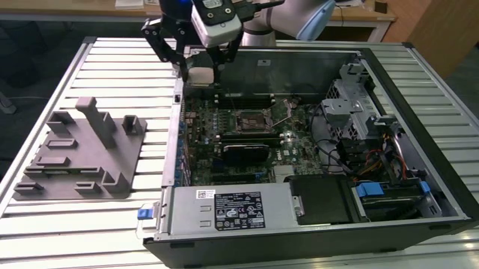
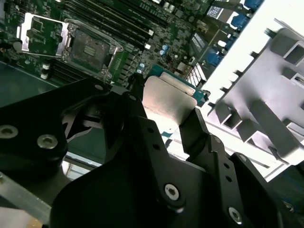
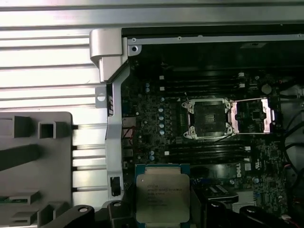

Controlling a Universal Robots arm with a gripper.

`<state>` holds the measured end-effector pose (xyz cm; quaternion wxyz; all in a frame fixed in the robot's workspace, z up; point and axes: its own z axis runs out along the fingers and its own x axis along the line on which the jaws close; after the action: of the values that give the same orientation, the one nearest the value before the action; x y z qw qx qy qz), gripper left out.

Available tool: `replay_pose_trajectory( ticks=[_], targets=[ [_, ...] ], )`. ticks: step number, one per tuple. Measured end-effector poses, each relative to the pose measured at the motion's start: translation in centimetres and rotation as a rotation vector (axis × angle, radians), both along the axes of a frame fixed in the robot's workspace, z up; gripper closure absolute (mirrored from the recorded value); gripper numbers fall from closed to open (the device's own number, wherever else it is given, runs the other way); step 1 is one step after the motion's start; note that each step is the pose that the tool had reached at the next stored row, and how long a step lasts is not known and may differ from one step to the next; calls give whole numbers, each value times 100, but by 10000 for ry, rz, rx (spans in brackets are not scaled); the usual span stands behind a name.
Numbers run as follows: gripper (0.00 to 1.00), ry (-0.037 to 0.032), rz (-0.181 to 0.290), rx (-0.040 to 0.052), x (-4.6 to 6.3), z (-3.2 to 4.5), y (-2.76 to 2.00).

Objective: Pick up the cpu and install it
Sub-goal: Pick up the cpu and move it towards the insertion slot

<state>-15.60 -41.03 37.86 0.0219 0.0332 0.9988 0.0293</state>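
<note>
**A:** Exterior view first: seeing the gripper (image 1: 199, 74) pinched tight on the cpu (image 1: 199, 77), up in the air by the case (image 1: 314, 70) wall on the exterior view's left. Not seated yet.

**B:** Agreed. Found the socket (image 1: 253, 120) too, down on the board (image 1: 224, 162), off toward the exterior view's right of the cpu and lower. Well apart for now. Ignoring the grey fixture (image 1: 78, 151) out on the table (image 1: 112, 61).

**A:** Second wrist view: looking along black fingers (image 2: 145, 123) on either side of the cpu (image 2: 168, 107), clamping two opposite edges. Lots of glare on the metal, so probably the lid side, but can't swear to that. Socket (image 2: 92, 47) ahead, past the cpu, with the load plate (image 2: 42, 33) flipped open just beside.

**B:** First wrist view, best of the bunch: cpu (image 3: 162, 192) lid up, hanging over the board near the case wall. Socket (image 3: 209, 118) open and looking empty, off diagonally from the cpu, across a couple of memory slots (image 3: 209, 152). Seeing parallel edges on cpu and socket, so no twist to speak of.
</note>
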Motion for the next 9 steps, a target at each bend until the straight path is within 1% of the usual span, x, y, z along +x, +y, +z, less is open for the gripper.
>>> replay_pose_trajectory(
  ticks=[9],
  targets=[
    [46, 0, 1, 1, 166, -1, 0]
  ],
)
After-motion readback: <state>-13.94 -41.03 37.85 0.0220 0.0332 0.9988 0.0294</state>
